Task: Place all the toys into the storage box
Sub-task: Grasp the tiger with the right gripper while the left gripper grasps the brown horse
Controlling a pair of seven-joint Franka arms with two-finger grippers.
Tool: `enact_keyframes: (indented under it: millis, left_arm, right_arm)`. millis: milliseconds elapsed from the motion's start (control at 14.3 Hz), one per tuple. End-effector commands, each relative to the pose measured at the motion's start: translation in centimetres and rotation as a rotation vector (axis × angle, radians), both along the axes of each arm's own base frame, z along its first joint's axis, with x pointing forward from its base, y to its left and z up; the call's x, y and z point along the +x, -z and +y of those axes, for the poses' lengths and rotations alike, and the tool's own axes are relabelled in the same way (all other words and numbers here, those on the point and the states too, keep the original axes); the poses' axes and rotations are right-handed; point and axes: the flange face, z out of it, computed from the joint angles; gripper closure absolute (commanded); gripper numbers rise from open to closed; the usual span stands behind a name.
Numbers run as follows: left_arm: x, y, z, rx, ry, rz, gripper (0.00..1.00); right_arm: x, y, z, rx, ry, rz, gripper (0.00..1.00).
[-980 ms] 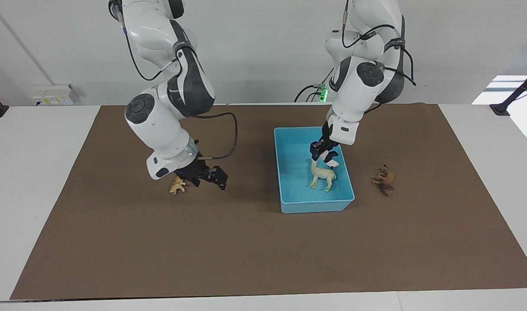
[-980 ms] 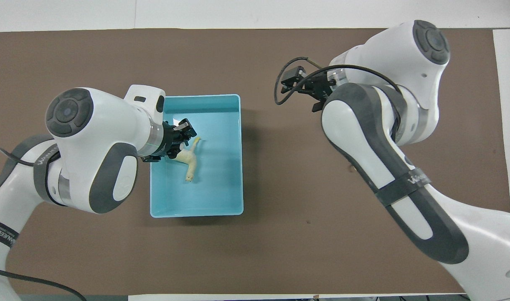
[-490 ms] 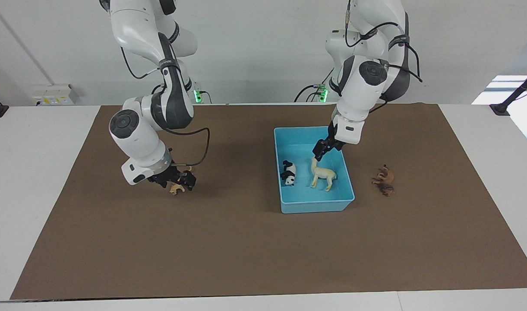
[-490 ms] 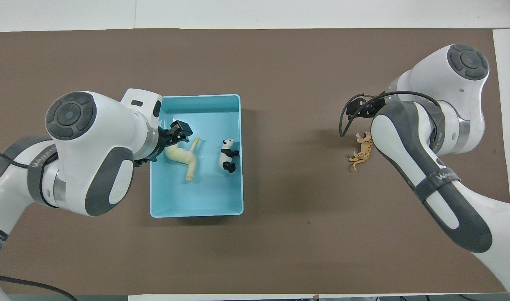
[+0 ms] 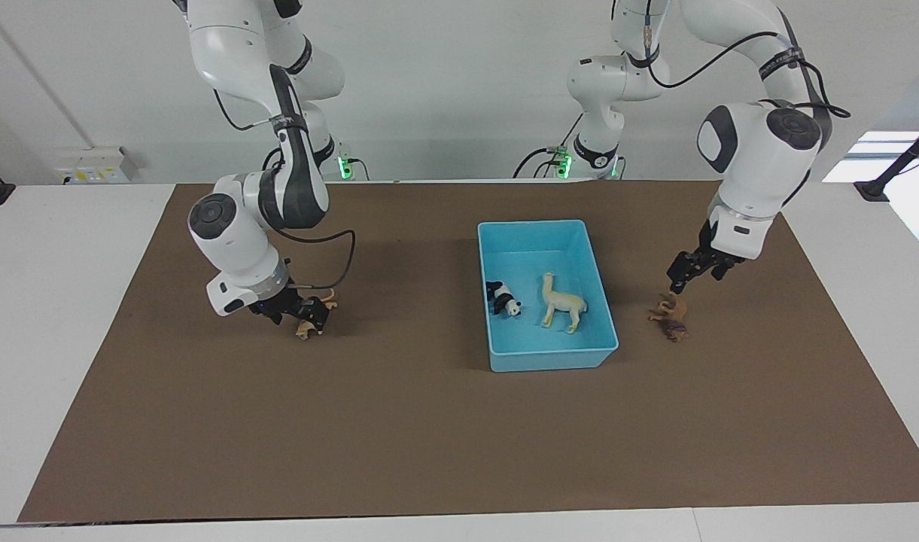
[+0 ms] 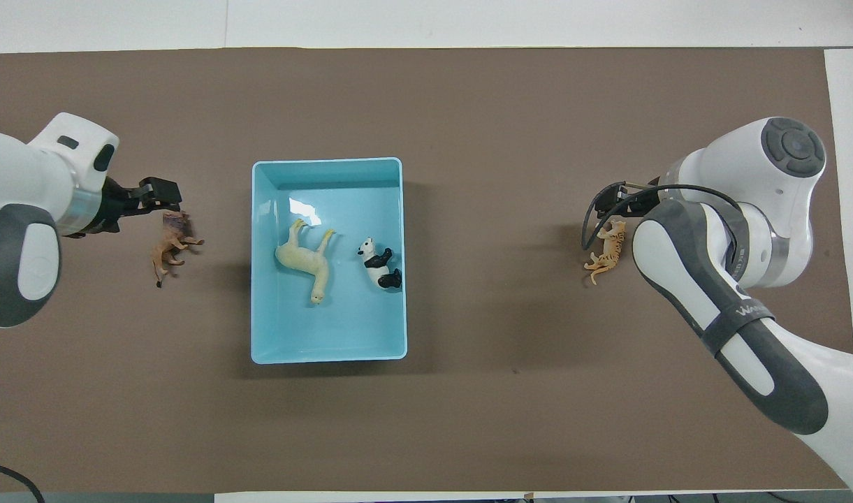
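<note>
both arms sit at about the same depth on the bench, so going from the things nearest the robots outward. light blue rectangular plastic storage box (image 5: 546,229) sits mid bench, its nearest wall closest to the robots; inside it lie the small black-and-white plastic panda figurine (image 5: 503,298) and the cream long-necked plastic llama figurine (image 5: 562,302), side by side, both on their sides.

left hand (image 5: 692,270) is open and empty, well above the bench just beside the head end of the dark brown maned plastic lion figurine (image 5: 670,316), not touching as far as i can tell. lion lies on its side, toward the left arm's end, outside the box; long axis runs near-to-far, slightly slanted.

right hand (image 5: 299,312) is open, right down at the tan-orange striped plastic tiger figurine (image 6: 606,244), partly hiding it; contact unclear. tiger lies on its side toward the right arm's end, long axis also roughly near-to-far.

likely next: each hand closes across its toy's body, the nearest arm taking each one.
</note>
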Motion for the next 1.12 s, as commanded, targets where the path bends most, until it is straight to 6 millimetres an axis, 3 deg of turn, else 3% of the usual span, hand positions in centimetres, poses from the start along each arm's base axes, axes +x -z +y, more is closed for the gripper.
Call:
enact_keyframes:
  millis: [0,140,210,420,770,840,1050]
  left_arm:
    - [0.0,2.9,0.2,0.022,0.115,0.006,0.00]
    - [0.0,5.3,0.3,0.023,0.133,0.031,0.00]
    - [-0.9,6.6,0.3,0.025,0.177,0.038,0.00]
    - [-1.9,8.9,0.4,0.027,0.203,0.017,0.00]
    - [-2.7,10.6,0.1,0.025,0.208,0.018,0.00]
    - [-2.9,11.0,-0.2,0.025,0.208,0.012,0.00]
    - [-3.0,11.6,-0.6,0.025,0.213,0.004,0.00]
  right_arm:
    - [-1.6,-0.1,0.0,-0.014,-0.025,-0.023,0.00]
    - [-1.7,0.0,0.2,-0.014,-0.029,-0.025,0.00]
    - [-1.9,0.5,0.1,-0.014,-0.029,-0.017,0.00]
    - [-2.6,1.2,0.3,-0.016,-0.034,-0.002,0.00]
    - [-3.5,2.3,0.5,-0.019,-0.036,-0.039,0.00]
    - [-3.4,2.3,0.5,-0.019,-0.035,-0.039,0.11]
    - [-3.3,2.1,0.6,-0.019,-0.057,-0.039,0.67]
